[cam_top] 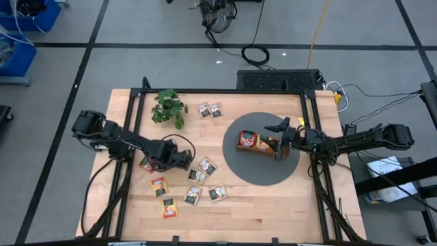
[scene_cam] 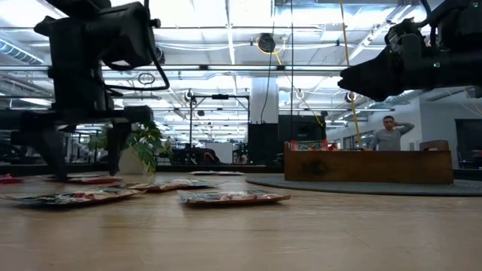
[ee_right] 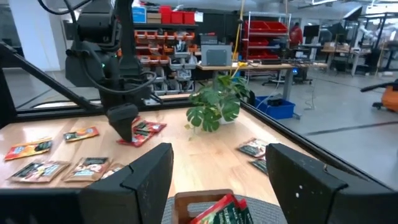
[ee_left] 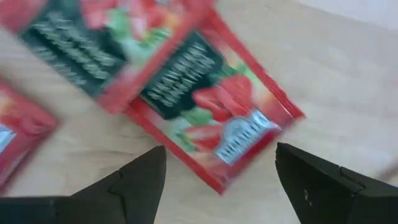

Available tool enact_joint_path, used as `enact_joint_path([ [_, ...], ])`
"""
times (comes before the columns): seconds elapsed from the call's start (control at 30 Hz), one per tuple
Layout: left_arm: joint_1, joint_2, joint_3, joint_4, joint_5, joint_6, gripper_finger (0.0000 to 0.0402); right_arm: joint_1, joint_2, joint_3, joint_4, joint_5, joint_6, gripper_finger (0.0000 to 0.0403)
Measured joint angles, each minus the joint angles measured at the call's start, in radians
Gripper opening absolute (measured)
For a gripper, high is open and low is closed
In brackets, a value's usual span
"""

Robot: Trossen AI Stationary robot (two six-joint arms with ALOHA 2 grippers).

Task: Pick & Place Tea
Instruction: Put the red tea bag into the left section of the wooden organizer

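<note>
Several tea sachets lie flat on the wooden table, such as a white-green one and an orange one. My left gripper points down, open, just above a red strawberry sachet, one finger on either side of it and touching nothing. A second red sachet overlaps its far corner. In the high view this gripper is at the table's left. My right gripper hangs open and level over one end of the wooden tray, which holds red and orange sachets.
The tray stands on a round grey mat right of centre. A small leafy plant stands at the far left, with two sachets beside it. A black frame runs round the table. Bare wood lies along the near edge.
</note>
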Motion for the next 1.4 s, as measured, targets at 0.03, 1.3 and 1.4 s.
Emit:
enact_joint_path([
  [0.03,0.008,0.0,0.0,-0.012,0.008,-0.025,0.0296,0.0,0.0,0.0,-0.006,0.0,0.005,0.0238],
  [1.3,0.149,0.044,-0.033,0.055,0.024,0.205,0.0027,0.0,0.0,0.0,-0.041,0.0,0.099,0.0238],
  [1.4,0.13,0.045,-0.035,0.072,0.003,0.337,0.0027,0.0,0.0,0.0,-0.041,0.0,0.098,0.0238],
])
